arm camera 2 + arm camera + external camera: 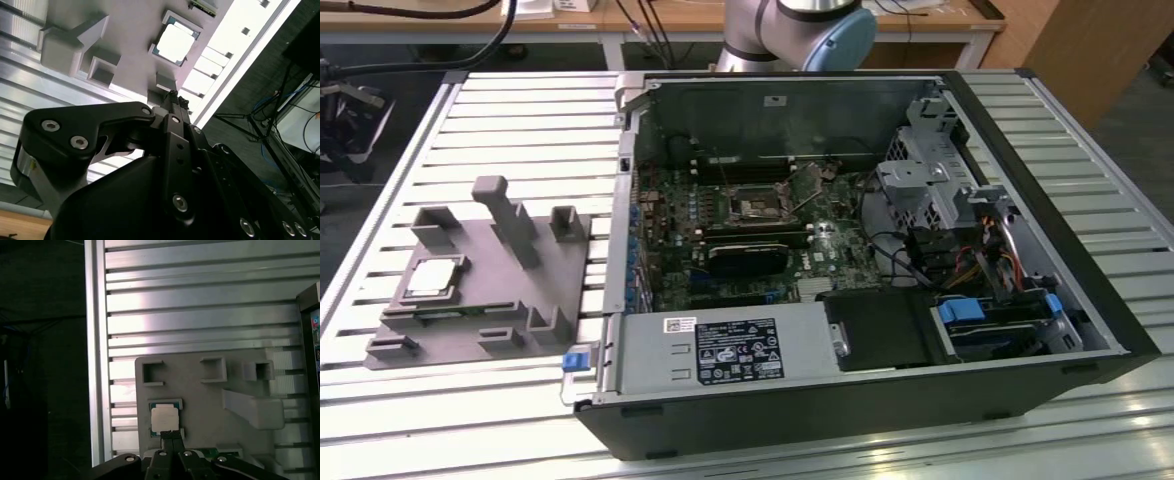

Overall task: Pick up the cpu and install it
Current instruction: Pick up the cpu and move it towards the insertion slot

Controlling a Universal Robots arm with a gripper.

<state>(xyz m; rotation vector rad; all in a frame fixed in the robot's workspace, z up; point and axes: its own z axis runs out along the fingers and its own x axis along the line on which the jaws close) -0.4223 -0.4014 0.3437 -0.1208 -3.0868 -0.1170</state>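
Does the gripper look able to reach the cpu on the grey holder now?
Probably yes. The cpu lies uncovered in its recess on the grey holder, and the gripper hangs above it with nothing between. It looks shut, so it must open first.

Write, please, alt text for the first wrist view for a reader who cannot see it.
The cpu lies flat in a recess of a grey holder on a slatted metal table. The gripper is well above the cpu, shut and holding nothing.
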